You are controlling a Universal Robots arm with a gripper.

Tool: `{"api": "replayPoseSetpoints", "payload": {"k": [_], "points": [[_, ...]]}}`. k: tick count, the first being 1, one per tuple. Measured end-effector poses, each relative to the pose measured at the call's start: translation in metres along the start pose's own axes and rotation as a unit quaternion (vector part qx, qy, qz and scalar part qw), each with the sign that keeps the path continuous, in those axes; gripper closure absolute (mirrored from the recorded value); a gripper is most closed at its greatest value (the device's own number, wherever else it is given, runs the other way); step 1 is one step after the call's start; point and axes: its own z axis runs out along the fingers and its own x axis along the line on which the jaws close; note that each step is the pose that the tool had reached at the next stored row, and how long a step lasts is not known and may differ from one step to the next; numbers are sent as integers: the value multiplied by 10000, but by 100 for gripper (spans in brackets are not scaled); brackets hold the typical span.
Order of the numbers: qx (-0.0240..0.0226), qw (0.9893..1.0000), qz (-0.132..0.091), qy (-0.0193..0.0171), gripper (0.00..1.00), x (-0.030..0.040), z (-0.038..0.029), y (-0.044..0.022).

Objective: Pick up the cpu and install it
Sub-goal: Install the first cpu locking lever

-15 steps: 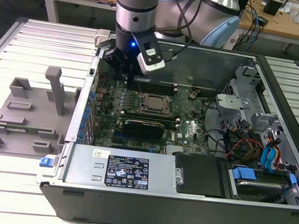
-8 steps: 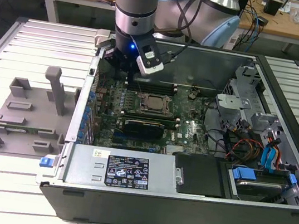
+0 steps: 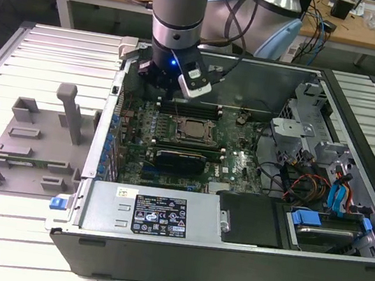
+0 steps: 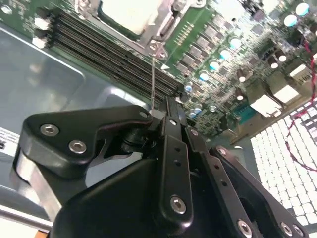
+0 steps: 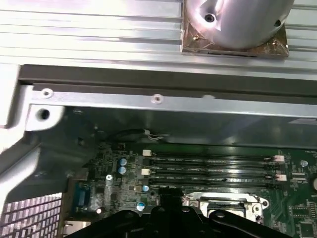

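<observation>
1. Inside the open case [image 3: 154,266], the cpu [image 3: 189,129] lies flat in the socket on the board [image 3: 244,164]. Its silver-grey top faces up and a metal frame [image 3: 209,135] sits around it.
2. In the second wrist view the cpu [image 4: 126,14] shows as a pale square within that frame [image 4: 157,35], just beside the memory slots [image 4: 114,54].
3. The gripper [image 3: 170,90] hangs over the memory slots [image 3: 189,107], near the cpu but apart from it, on the far side of the socket in the exterior view.
4. Its fingers [image 4: 168,124] are drawn together. A thin metal rod [image 4: 153,79] runs from the frame to their tips, and I cannot tell whether it is pinched between them.
5. A grey tray [image 3: 27,152] sits on the slatted table [image 3: 45,55] at the exterior view's left, well apart from the gripper.
</observation>
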Motion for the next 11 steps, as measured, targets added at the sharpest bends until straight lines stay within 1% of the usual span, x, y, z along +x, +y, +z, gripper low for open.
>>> {"api": "replayPoseSetpoints", "payload": {"k": [2, 3, 4, 7, 9, 10, 11], "points": [[6, 10000, 0, 2, 89, -52, 3, -3], [14, 10000, 0, 3, 89, -106, 7, -6], [29, 10000, 1, 3, 89, -164, 10, -8], [83, 10000, 2, 6, 89, -263, 13, -13], [116, 9999, 2, 7, 89, -314, 15, -15], [123, 9999, 1, 8, 89, -329, 15, -16], [124, 9999, 2, 8, 89, -329, 15, -16]]}}
